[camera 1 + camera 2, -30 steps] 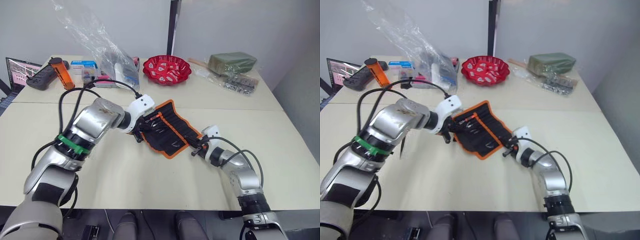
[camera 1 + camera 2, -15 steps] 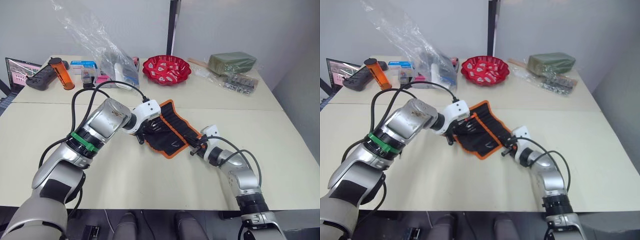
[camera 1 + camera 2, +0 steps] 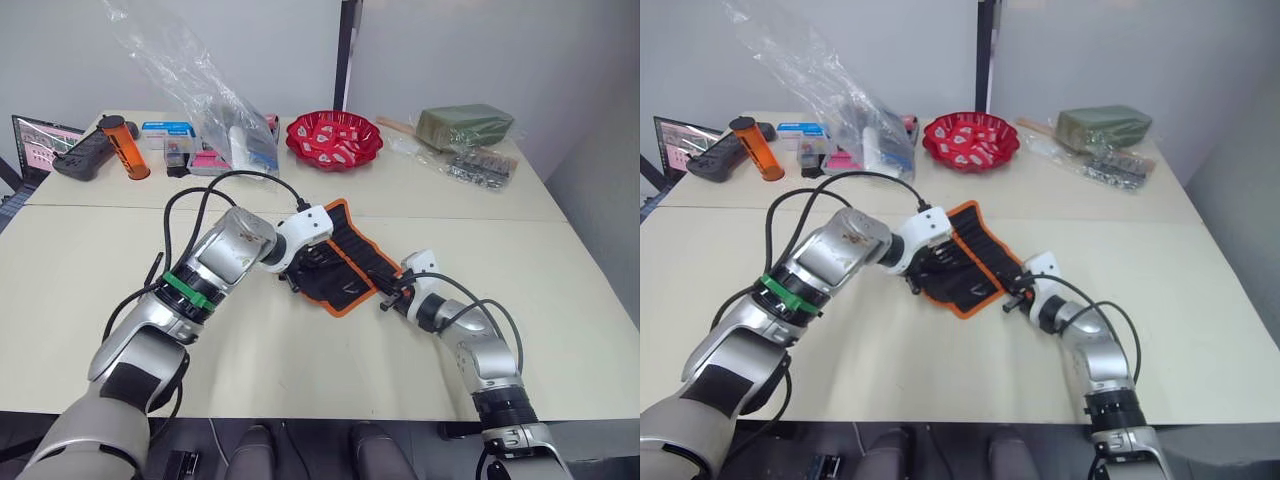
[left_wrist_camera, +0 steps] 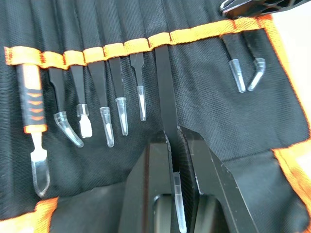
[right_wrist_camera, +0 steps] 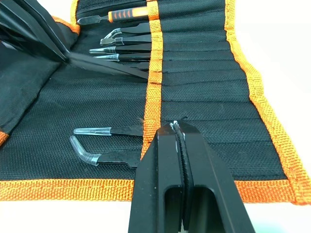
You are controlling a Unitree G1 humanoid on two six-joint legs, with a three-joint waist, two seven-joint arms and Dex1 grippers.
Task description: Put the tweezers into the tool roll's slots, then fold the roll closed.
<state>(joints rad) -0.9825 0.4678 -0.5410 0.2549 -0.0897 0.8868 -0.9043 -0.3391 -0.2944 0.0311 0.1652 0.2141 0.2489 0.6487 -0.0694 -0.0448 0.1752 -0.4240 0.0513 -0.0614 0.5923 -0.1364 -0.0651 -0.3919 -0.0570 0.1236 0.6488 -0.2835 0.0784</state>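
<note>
Black cloth with orange edges makes up the tool roll [image 3: 338, 265], which lies open and flat on the table [image 3: 300, 350], just in front of the red bowl [image 3: 333, 138]. Most of the tweezers [image 4: 104, 97] sit tucked under the roll's orange stripe [image 4: 121, 48], with their clear tips poking out, and two more sit near the roll's far side edge [image 4: 245, 68]. The left gripper [image 4: 173, 160] is squeezed tight on one long tweezer [image 4: 164, 92], whose top end is going under the stripe in the middle of the roll. The right gripper [image 5: 179, 145] is pinched closed on the roll's stripe near the two end tweezers, and it looks like it is holding the cloth steady. Things could go wrong from here. If the left gripper pushes crooked, the tweezer may slide on top of the stripe, not under it, or poke into the next slot. If it pushes too hard, the soft cloth may bunch up and the other tweezers may slip out. If the right gripper lets the cloth slide, the whole roll may move away across the table. The tweezer could also twist in the tight fingers.
</note>
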